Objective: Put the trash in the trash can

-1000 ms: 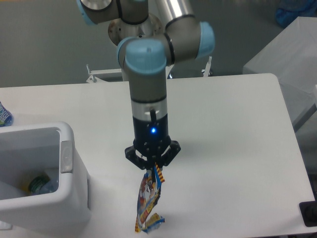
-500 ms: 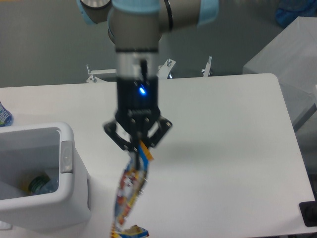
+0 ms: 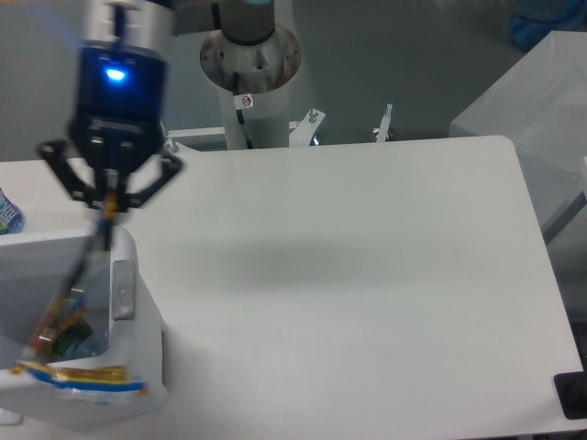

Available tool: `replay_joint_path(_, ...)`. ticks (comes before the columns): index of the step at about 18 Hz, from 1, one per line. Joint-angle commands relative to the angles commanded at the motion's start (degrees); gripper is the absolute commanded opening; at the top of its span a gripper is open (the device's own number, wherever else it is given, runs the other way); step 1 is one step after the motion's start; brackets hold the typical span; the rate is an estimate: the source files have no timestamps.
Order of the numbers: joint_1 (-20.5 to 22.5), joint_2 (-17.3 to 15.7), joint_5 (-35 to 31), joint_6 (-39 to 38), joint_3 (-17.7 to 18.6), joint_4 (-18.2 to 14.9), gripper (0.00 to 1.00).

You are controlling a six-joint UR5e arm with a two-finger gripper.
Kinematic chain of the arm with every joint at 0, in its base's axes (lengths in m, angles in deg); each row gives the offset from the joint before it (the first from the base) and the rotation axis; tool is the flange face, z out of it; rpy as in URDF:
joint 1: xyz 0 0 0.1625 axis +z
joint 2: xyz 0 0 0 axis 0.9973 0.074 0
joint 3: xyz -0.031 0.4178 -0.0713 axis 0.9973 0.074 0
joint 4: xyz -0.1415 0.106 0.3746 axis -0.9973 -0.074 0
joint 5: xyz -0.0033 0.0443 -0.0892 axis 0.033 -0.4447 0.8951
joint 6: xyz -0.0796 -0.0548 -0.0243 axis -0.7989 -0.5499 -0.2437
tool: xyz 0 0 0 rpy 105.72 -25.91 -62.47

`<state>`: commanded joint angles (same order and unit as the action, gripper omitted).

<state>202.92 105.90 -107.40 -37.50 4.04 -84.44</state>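
— Over the white table's [image 3: 367, 275] nine o'clock edge, what hangs there?
— The snack bag [image 3: 69, 316], pinched by its top corner in the gripper [image 3: 108, 203], dangling over the trash can [image 3: 138, 367]; its lower end hangs above the near rim.
— And the bottle [image 3: 73, 341]?
— Inside the can, beside the bag.
— At twelve o'clock?
— The arm's base [image 3: 249, 55].

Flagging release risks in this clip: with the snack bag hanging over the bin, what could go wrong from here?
The snack bag, pinched at its top by the gripper, has its lower end hanging above the trash can front rim, so on release it may fall outside. The bag looks blurred and could snag the rim. The bottle already inside may prop the bag up.
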Motion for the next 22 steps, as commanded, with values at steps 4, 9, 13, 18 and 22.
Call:
replay_joint_path(4,-1.7,-0.2,0.0,11.5,5.0,-0.1,0.02)
replay_joint_path(9,-1.7,0.2,-0.3,18.0,8.6,-0.1,0.04)
replay_joint_path(13,-1.7,0.4,-1.0,18.2,8.0,0.0,0.35)
replay_joint_path(18,-1.6,0.0,-7.8,17.9,6.3,0.0,1.0)
replay_joint_path(22,3.0,0.4,-9.6,16.8,4.3,0.0,1.0)
